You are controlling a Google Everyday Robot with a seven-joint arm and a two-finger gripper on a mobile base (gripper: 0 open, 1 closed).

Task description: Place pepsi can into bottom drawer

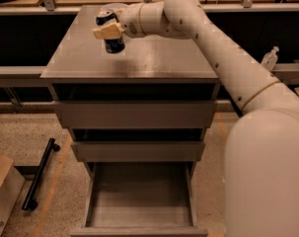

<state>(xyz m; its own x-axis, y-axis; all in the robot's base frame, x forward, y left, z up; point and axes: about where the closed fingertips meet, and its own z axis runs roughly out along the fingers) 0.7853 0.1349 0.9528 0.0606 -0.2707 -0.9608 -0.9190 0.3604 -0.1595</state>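
Sweeps up from a bulky cream shoulder at the lower right, bends past a banded joint, and stretches leftward with the wrist close to level. Ends in the gripper (110,33), closed narrowly on the pepsi can (115,45). Shows one tan, wedge-shaped finger (107,32) pressed flat across the can's near side, with the other hidden behind it. Holds the dark-blue cylinder slightly tilted, silver top leaning away to the left, base a little above the tabletop (159,58) directly beneath, clear of it. Matte grey-brown up there, smooth, faintly glossy under the light.

Well below the gripper and nearer the camera: the bottom drawer (139,196), pulled fully out, a shallow rectangular tray with plain flat walls. Between it and the gripper, two upper drawers (136,115), flat handleless fronts with dark gaps above each.

Far below and left of the gripper, on speckled floor: a black bar (39,174) and a cardboard box (1,194). Off to the right, past the arm, a small clear bottle (270,58).
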